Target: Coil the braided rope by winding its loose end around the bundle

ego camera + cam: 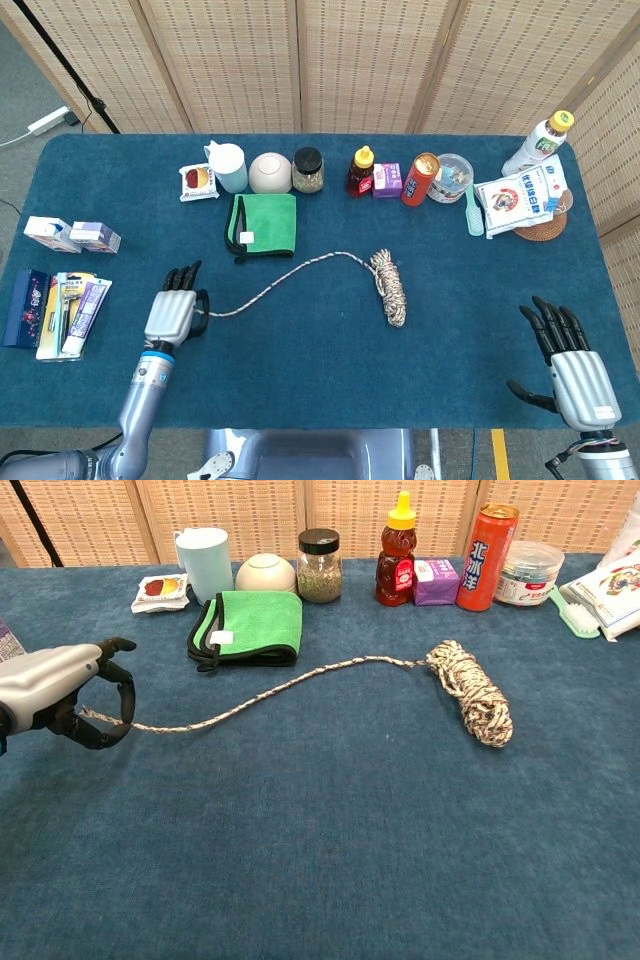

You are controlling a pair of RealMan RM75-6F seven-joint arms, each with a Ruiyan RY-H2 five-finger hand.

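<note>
A: Where is the braided rope (300, 685) lying?

B: Mid-desk; the bundle (472, 694) is sitting limp and light; the left robot hand (62, 693) is pinching its loose end (100, 718).

A: The right robot hand (570, 360)?

B: Hanging spread, holding nothing.

In the chest view the left hand (60, 692) is cut off by the left edge, and the rope end shows inside its curled fingers (118, 695). At lower right of the head view the right hand (570, 360) runs off the bottom edge. Labels on the boxes (72, 236) at left are too small to read.
</note>
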